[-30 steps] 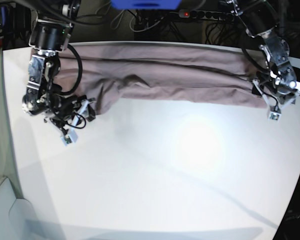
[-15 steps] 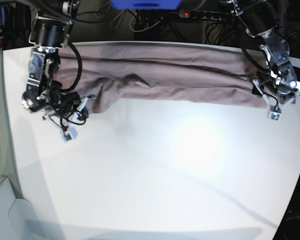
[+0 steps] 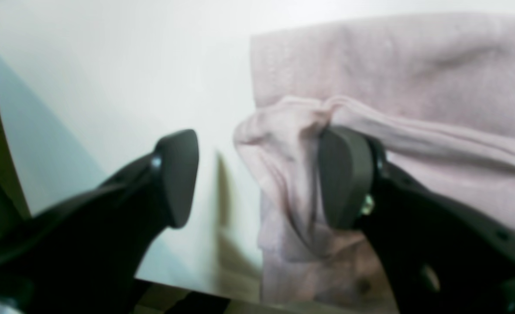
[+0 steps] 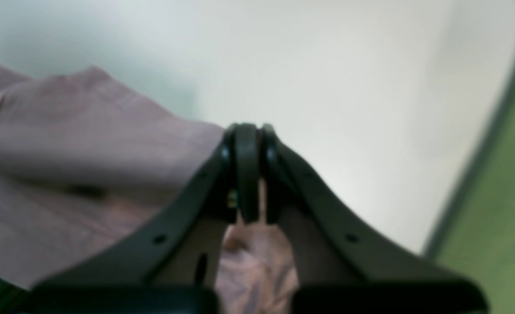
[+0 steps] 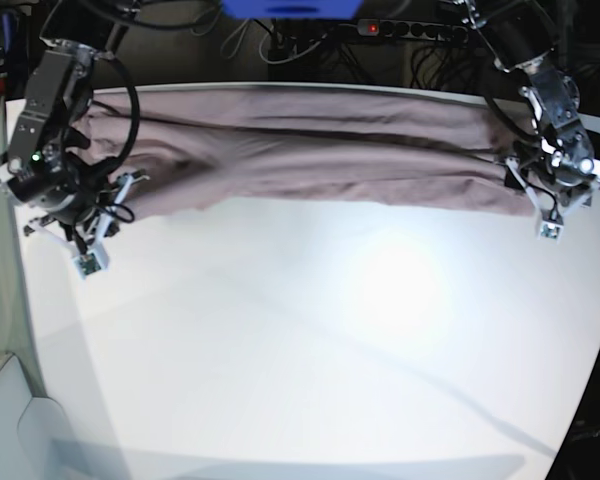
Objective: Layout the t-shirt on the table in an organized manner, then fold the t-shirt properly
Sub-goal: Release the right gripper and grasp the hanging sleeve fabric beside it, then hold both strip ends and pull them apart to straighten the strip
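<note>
Item one: we record a dusty mauve-pink soft fabric t-shirt (image 5: pixel 310 150), drawn out into a long, loosely bunched band along the far side of the large smooth white tabletop (image 5: pixel 310 340), reaching nearly from one side to the other, with lengthwise folds and creases and no sleeve or neck shape that we can make out. Item two: the right end effector (image 4: pixel 247 174), at the base view's left end of the band, has its dark jaws pressed together; the wrist view shows pink cloth bunched just beneath and behind the tips, so we judge it clamped on an edge of the garment, though blur keeps us from seeing the pinch itself. Item three: the left end effector (image 3: pixel 257 179), at the opposite end near the tabletop edge, stands with its jaws apart; one pad (image 3: pixel 345 174) presses against a gathered fold of the shirt while the other hangs over bare white surface, so nothing is gripped there. Assessment: we take the two-end placement to serve stretching the cloth flat, one end pinned by a grip, the other awaiting one. The layout step looks unfinished, as the shirt is a rumpled strip rather than a spread garment. The open jaws would need to close on that fold before any pull; a shallow bite risks slipping off the soft fabric.
</note>
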### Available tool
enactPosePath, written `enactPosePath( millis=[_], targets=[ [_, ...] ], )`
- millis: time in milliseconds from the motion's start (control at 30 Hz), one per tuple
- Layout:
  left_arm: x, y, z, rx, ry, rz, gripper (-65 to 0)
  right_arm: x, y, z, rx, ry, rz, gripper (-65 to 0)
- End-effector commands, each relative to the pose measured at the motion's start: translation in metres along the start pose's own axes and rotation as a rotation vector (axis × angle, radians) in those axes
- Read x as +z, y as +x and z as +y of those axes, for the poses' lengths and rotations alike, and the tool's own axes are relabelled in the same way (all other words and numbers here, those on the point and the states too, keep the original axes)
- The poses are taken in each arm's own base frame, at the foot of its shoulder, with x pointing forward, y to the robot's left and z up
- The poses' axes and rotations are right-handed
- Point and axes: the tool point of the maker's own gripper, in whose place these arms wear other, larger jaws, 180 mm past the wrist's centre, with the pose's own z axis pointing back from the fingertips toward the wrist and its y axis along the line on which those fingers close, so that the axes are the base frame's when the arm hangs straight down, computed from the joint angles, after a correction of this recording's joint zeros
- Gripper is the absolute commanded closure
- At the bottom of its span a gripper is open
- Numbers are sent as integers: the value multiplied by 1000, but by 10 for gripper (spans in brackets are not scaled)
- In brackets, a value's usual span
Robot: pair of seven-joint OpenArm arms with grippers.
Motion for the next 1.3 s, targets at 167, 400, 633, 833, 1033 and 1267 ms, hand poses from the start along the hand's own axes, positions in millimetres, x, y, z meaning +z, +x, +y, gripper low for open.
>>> enactPosePath(
  millis=[167, 400, 633, 833, 1033, 1267],
  targets=[
    [-1, -19, -1, -23, 4, 81, -426, 32, -24, -19, -8, -96, 49, 0],
    [-1, -18, -1, -23, 4, 80, -426, 37, -76, -5, -21, -65, 173, 0],
    [-1, -19, 0, -24, 6, 81, -426, 42, -92, -9, -37, -79, 206, 0],
    [-1, -19, 0, -22, 6, 80, -426, 43, -97, -12, -55, -87, 215, 0],
    [-1, -27, -2, -26, 1, 96, -429, 27, -108, -3, -88, -34, 217, 0],
    [9, -22, 5, -36, 34, 78, -430, 2, -130, 10, -154, 41, 230, 0]
  ],
)
